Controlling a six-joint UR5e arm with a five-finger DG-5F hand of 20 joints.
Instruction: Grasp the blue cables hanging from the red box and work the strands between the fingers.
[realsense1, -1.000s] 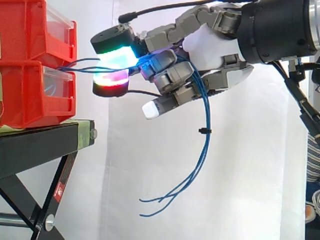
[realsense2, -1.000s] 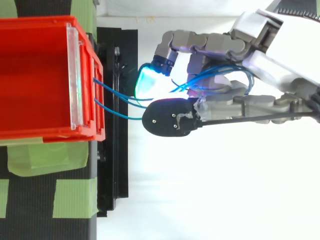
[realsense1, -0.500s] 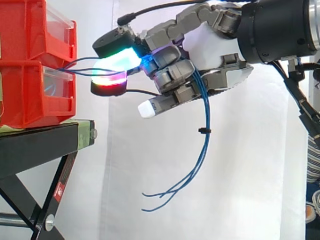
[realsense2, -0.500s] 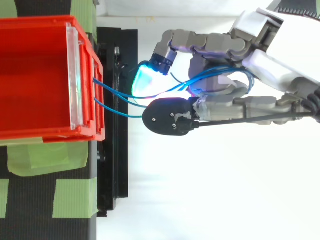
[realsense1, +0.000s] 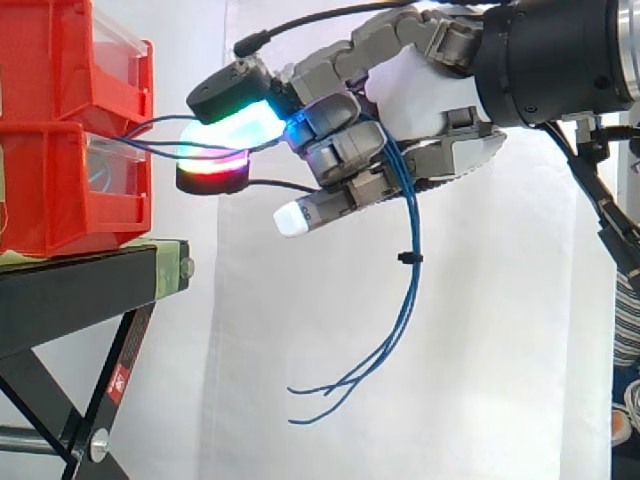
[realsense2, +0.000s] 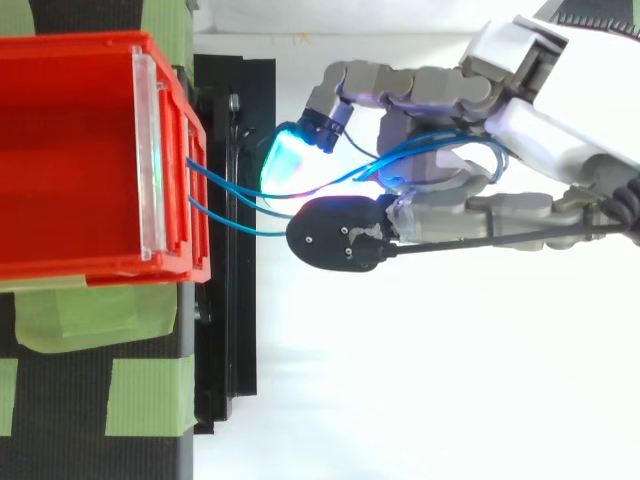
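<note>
Clearly, the robot hand (realsense1: 420, 95) had its grip closed on the thin blue cables (realsense1: 412, 230). Its fingers were curled, and the strands passed between them and across the palm. Two glowing fingertips (realsense1: 240, 125), one green and cyan and one red below it, were pressed near each other around the strands on the side facing the stacked red plastic bins (realsense1: 60, 200).

From where I stood, the cables came out at the front of these bins, as it seemed at the top edge of the lower one. They ran almost level over the short gap to the robot hand. Behind the fingers they fell down in a loose bundle, held together by a small black tie, and the free ends curved apart in the air, well above the floor. The bins stood on a black counter (realsense1: 80, 290) in front of a white curtain (realsense1: 500, 350).

I judged the cables to be very light and soft. They bent under their own weight and would not push back against a finger. The smooth coating could let them slide between the thick pads, so a few strands might escape.

The best place to hold seemed to be the level part between bin and hand, where the strands lay close together. A strong pull there might move the light bins.
</note>
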